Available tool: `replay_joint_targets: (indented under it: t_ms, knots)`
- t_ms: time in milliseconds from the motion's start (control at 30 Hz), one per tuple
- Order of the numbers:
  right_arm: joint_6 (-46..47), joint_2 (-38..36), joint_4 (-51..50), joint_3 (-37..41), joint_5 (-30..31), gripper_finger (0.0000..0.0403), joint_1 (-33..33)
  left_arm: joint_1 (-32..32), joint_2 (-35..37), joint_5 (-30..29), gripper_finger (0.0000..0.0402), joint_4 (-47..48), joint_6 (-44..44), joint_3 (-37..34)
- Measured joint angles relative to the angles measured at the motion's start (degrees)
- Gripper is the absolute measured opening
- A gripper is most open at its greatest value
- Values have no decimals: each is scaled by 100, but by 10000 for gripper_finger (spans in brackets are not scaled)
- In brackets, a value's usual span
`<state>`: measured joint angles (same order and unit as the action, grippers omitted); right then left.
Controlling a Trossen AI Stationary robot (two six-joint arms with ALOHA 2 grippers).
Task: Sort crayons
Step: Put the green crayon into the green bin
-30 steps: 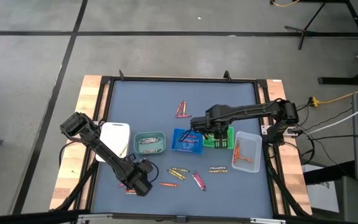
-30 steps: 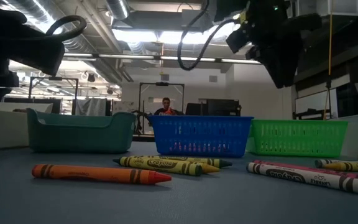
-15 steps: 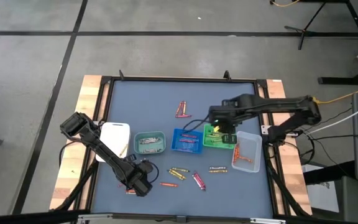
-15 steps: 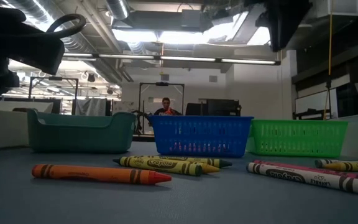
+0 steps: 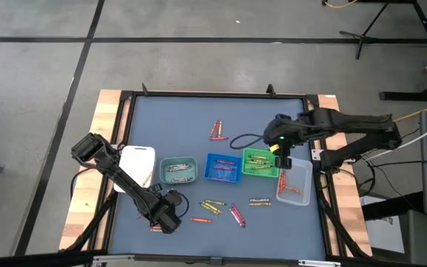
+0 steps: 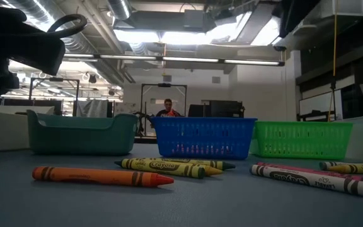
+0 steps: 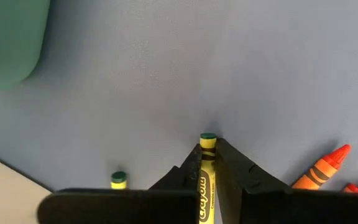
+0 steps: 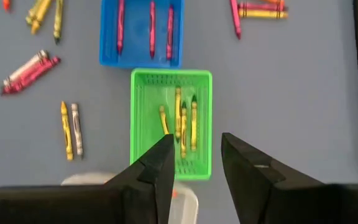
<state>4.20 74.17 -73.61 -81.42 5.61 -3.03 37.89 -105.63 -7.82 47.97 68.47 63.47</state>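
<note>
I had the left gripper (image 7: 208,163) down at the near left of the grey worktop (image 5: 184,119), its fingers (image 7: 182,174) clenched on a yellow crayon (image 7: 206,177) whose wrapper read "Crayola". An orange crayon (image 7: 321,171) lay just beside it. The right gripper (image 8: 194,163) hung above the green tray (image 8: 171,121), fingers released and empty; yellow crayons (image 8: 183,124) lay inside that tray. In the low view, loose crayons (image 6: 169,167) showed "Crayola" on their wrappers, in front of the blue tray (image 6: 203,137)

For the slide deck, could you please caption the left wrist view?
Left gripper shut on a yellow paper-wrapped crayon on the blue-grey table, an orange crayon alongside.
</note>
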Motion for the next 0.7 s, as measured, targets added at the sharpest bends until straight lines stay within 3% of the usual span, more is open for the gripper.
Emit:
replay_joint_targets:
  t_ms: [333,533,700]
  knots:
    - [5,-1297,2987,2398,-468,131,0,-109,426,-16,10,-164,19,-9]
    - [1,-1155,4532,3078,-921,131,4,-366,545,-36,10,-584,-6,-8]
    - [3,-871,5019,3245,-973,131,4,-653,558,-47,10,-1375,-537,3]
